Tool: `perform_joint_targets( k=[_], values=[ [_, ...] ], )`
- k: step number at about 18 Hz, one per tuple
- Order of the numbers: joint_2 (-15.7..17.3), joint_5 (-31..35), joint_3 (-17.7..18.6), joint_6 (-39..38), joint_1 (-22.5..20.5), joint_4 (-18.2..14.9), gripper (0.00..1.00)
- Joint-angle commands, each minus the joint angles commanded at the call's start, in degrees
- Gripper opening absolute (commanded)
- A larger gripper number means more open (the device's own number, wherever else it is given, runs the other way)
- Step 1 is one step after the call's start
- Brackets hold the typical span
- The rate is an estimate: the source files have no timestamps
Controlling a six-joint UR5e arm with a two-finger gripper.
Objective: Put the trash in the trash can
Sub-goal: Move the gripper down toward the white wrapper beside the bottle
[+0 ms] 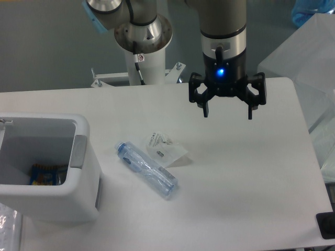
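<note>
Two spread, empty fingers point(227, 112) above the table, bottle point(146, 170) and seemingly touching wrapper point(165, 148) well apart, lower left.

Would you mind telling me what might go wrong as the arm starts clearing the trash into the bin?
1. The wrapper lies touching the bottle, so a grasp on one may drag or flick the other.
2. The bottle is clear, round and lying flat; it might roll or slip from the fingers of the open end effector.
3. The trash can sits at the table's left edge, so a release short of its opening could miss.
</note>
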State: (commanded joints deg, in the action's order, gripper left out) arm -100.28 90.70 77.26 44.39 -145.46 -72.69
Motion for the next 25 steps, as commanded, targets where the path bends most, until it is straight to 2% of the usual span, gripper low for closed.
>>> perform_joint_targets(
  k=[9, 13, 15, 19, 20, 25],
  values=[
    [-0.53, 0.00, 0.35, 0.09, 0.09, 0.18, 1.00],
    [-0.53, -0.35, 2.45, 0.17, 0.09, 0.35, 1.00],
    [-0.09, -0.53, 4.91, 0.17, 0.09, 2.45, 1.00],
    [1.49, -0.79, 12.02, -0.35, 0.35, 10.97, 1.00],
    [1.93, -0.79, 13.78, -1.22, 0.35, 11.94, 1.00],
    [2.37, -0.53, 20.20, -11.76, 0.88, 12.22, 1.00]
  ],
)
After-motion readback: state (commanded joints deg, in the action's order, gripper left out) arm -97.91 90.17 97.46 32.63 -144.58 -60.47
